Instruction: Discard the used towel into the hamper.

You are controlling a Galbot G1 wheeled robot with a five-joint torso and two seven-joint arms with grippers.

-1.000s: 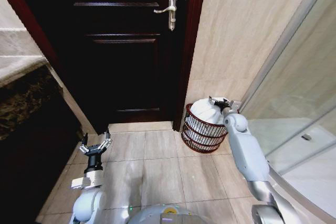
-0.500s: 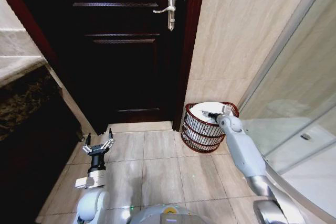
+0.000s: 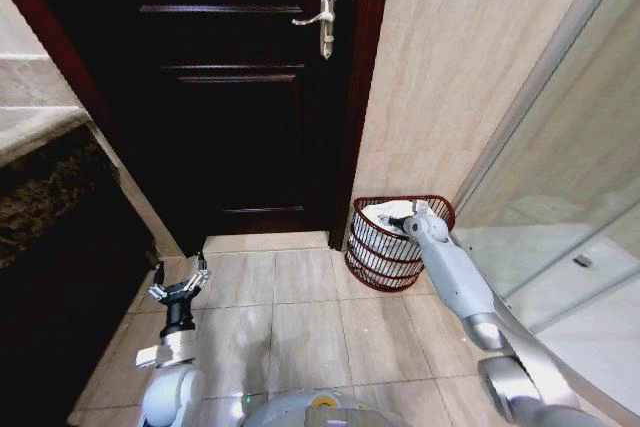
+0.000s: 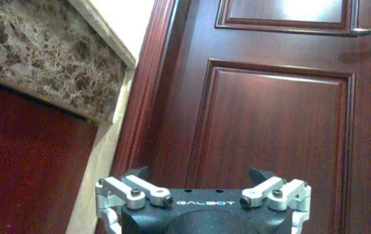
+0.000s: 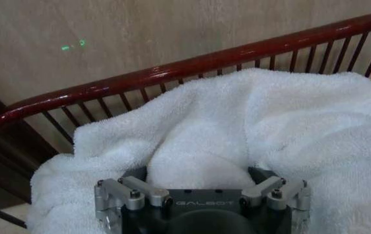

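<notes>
dark wooden door (image 3: pixel 235 97) | lever handle (image 3: pixel 318 22) | marble counter (image 3: pixel 45 182) | tiled floor (image 3: pixel 300 317)

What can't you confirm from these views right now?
- Hamper bottom: covered by towel, and the right arm overlaps it in the head view.
- Left hand hovers low by the door.

The towel (image 5: pixel 237 126) hides the hamper's (image 5: pixel 140 78) inside.
</notes>
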